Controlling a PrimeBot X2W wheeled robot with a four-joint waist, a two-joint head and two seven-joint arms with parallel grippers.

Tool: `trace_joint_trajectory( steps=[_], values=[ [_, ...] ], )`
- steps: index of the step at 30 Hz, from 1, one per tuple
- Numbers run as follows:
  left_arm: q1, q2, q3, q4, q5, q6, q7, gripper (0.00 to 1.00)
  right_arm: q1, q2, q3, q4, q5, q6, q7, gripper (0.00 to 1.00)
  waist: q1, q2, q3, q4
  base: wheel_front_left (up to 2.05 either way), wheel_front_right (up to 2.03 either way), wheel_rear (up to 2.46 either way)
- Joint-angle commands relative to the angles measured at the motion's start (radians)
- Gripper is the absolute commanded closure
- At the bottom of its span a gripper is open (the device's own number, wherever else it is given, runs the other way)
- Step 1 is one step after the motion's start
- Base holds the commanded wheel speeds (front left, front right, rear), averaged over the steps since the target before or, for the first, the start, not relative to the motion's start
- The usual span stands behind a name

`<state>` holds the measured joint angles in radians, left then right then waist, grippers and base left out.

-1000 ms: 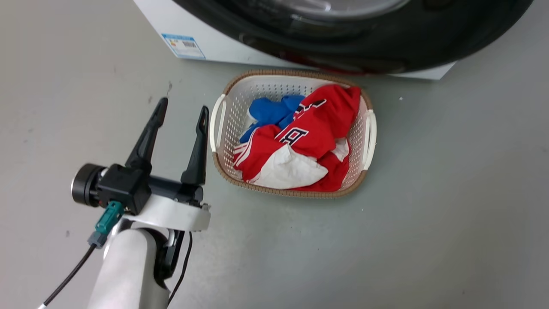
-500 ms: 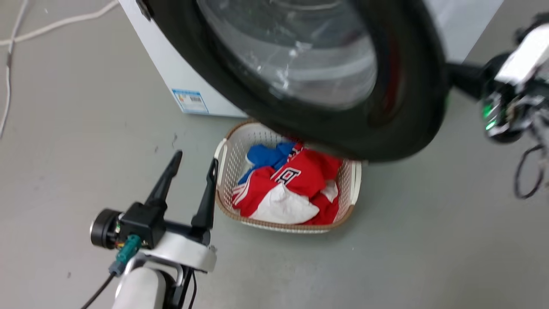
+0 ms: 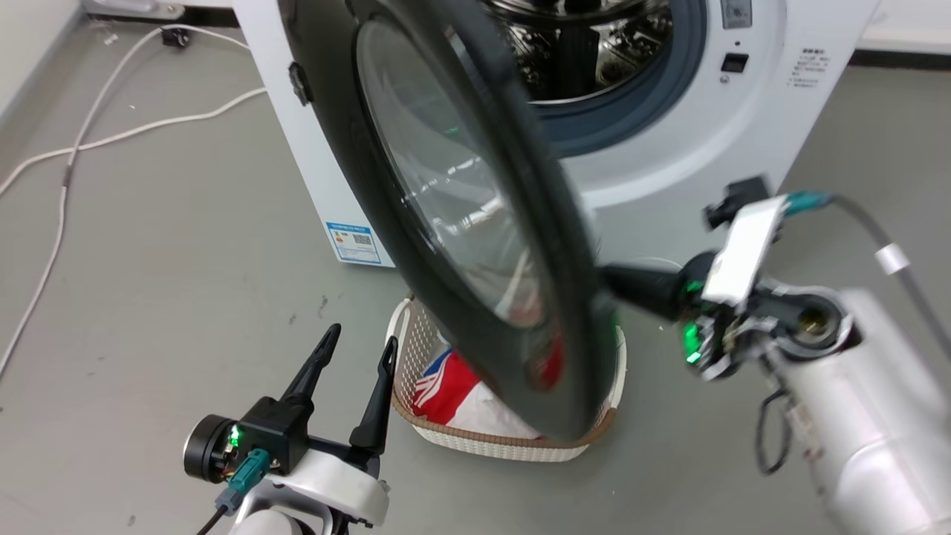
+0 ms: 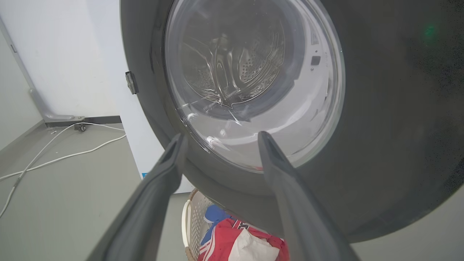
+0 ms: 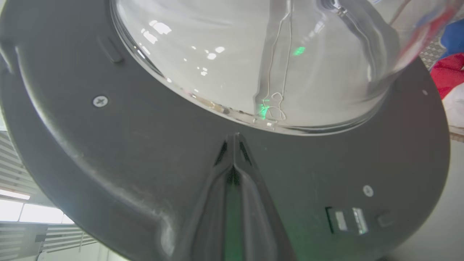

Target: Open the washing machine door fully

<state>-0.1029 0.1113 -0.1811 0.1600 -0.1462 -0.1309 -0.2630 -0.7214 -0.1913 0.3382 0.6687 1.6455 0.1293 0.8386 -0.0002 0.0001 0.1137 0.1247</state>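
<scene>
The washing machine door (image 3: 338,160), a black rim around a clear bulging glass, stands swung out from the white machine (image 3: 750,141) and nearly edge-on in the head view. My right gripper (image 3: 615,279) reaches from the right to the door's inner side. In the right wrist view its fingers are shut together, the gripper (image 5: 235,137) resting tip-first on the inner rim of the door (image 5: 127,145) just below the glass. My left gripper (image 3: 360,339) hangs open low on the left, apart from the door. In the left wrist view that gripper (image 4: 221,136) faces the outer face of the door (image 4: 380,108).
A white laundry basket (image 3: 505,444) with red, white and blue clothes sits on the grey floor right under the door's lower edge, also seen as the basket (image 4: 187,226). The steel drum (image 3: 587,52) is exposed. White cables (image 3: 111,137) lie on the floor at the left.
The head camera has tilted up, bringing the machine front, drum and right arm into view. The door now stands more edge-on, swung further out. The left gripper stays open.
</scene>
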Motion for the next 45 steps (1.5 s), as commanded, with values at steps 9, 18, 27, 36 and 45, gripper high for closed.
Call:
trace_joint_trajectory(
  steps=[9, 18, 27, 36, 45],
  values=[
    [0.018, -0.006, -0.013, 0.015, -0.006, 0.001, -0.002, 0.00, 0.137, 0.089, 0.044, -0.080, 0.024, 0.003, -0.039, 1.00, 0.0002, -0.0001, -0.045, 0.030, 0.00, 0.00, 0.00],
    [0.041, -0.004, -0.020, 0.027, -0.010, 0.001, -0.002, 0.00, 0.221, 0.079, -0.019, -0.149, 0.002, 0.003, -0.229, 1.00, 0.0002, -0.0001, -0.089, 0.017, 0.00, 0.00, 0.00],
    [0.063, 0.004, -0.010, 0.037, -0.014, 0.001, -0.002, 0.00, 0.405, 0.035, -0.161, -0.271, -0.055, 0.003, -0.538, 1.00, 0.0002, -0.0001, -0.134, -0.035, 0.00, 0.00, 0.00],
    [0.081, 0.008, 0.025, 0.044, -0.023, 0.008, -0.002, 0.00, 0.611, -0.021, -0.268, -0.403, -0.129, 0.003, -0.737, 0.00, 0.0002, -0.0001, -0.150, -0.083, 0.00, 0.00, 0.00],
    [0.087, 0.016, 0.060, 0.057, -0.032, 0.022, -0.002, 0.00, 0.704, -0.096, -0.318, -0.495, -0.588, 0.003, -1.014, 0.00, 0.0002, -0.0001, -0.152, -0.105, 0.00, 0.00, 0.00]
  ],
)
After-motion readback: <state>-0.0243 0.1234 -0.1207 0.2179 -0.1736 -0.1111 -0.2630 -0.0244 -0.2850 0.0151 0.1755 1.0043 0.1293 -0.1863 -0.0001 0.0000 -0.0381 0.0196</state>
